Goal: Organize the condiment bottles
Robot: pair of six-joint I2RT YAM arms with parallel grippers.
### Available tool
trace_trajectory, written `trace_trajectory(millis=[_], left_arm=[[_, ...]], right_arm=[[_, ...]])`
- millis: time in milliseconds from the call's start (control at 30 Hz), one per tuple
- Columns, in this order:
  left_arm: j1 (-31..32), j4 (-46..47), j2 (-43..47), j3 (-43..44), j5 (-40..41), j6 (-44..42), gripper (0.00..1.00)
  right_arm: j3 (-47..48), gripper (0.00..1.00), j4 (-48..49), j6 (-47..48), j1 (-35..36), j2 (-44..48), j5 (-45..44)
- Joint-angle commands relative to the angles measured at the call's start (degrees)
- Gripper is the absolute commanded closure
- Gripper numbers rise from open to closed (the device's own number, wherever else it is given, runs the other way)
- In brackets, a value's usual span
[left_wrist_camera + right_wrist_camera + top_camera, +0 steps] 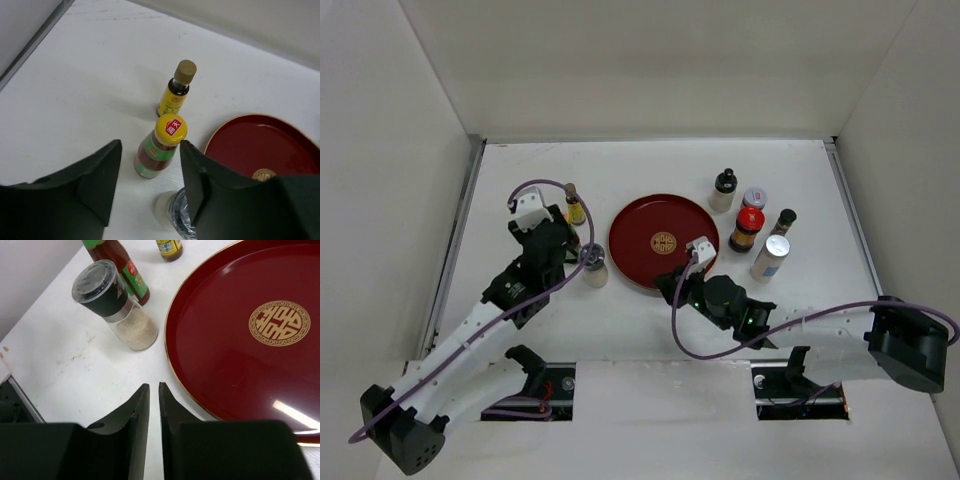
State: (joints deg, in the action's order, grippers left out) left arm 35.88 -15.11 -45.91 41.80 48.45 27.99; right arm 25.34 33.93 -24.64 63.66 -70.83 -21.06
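Toward the left edge of the table (520, 165), the left arm (490, 310) stretches from its base at the near-left corner diagonally up to the bottles beside the red tray (630, 225). The left gripper (150, 146) has its jaws parted on either side of the yellow-capped sauce bottle (159, 150), with a sliver of table showing on both sides, so nothing is clasped. That bottle stands upright, long axis vertical, cap up, just left of the tray's rim. Farther toward the table's far edge stands the tan-capped bottle (177, 92) with a yellow label, also upright. Nearer the arm's base is the grinder jar (117, 305), upright with a clear lid and pale grains inside; in the left wrist view one finger partly hides it.

The right arm (820, 330) lies low along the near edge, reaching leftward from its base at the near-right corner. The right gripper (154, 410) has its fingers pressed nearly together, holding nothing, over bare table beside the tray's near-left rim.

Between the tray and the table's right edge stand five more containers, all upright and close together: a black-capped white bottle (723, 190), a silver-lidded jar (754, 197), a red-capped dark jar (747, 230), a slim dark-capped bottle (783, 222) and a silver-capped white bottle (771, 257).
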Motion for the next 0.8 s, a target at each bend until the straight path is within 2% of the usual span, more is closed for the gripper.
trace_trajectory(millis=[0, 100, 167, 267, 767], left_arm=[[-1.1, 2.2, -3.8, 3.8, -2.7, -3.0, 0.50], [-1.5, 1.9, -8.7, 5.5, -3.3, -3.4, 0.31], [-1.6, 2.9, -11.5, 6.0, -2.7, -4.2, 0.30], [-2.9, 5.3, -13.9, 6.2, -3.3, -4.6, 0.30], [-7.1, 12.0, -20.5, 5.6, -4.4, -7.1, 0.50]], right_arm=[[-0.7, 0.76, 4.5, -0.2, -1.4, 3.5, 2.4], [-1.3, 0.56, 5.4, -0.5, -2.9, 3.1, 2.7], [-1.0, 0.47, 5.0, -0.7, -3.2, 2.1, 3.6], [-0.7, 0.40, 5.5, -0.7, -3.1, 1.1, 4.6], [-0.9, 0.39, 5.6, -1.8, -4.6, -0.2, 5.5]])
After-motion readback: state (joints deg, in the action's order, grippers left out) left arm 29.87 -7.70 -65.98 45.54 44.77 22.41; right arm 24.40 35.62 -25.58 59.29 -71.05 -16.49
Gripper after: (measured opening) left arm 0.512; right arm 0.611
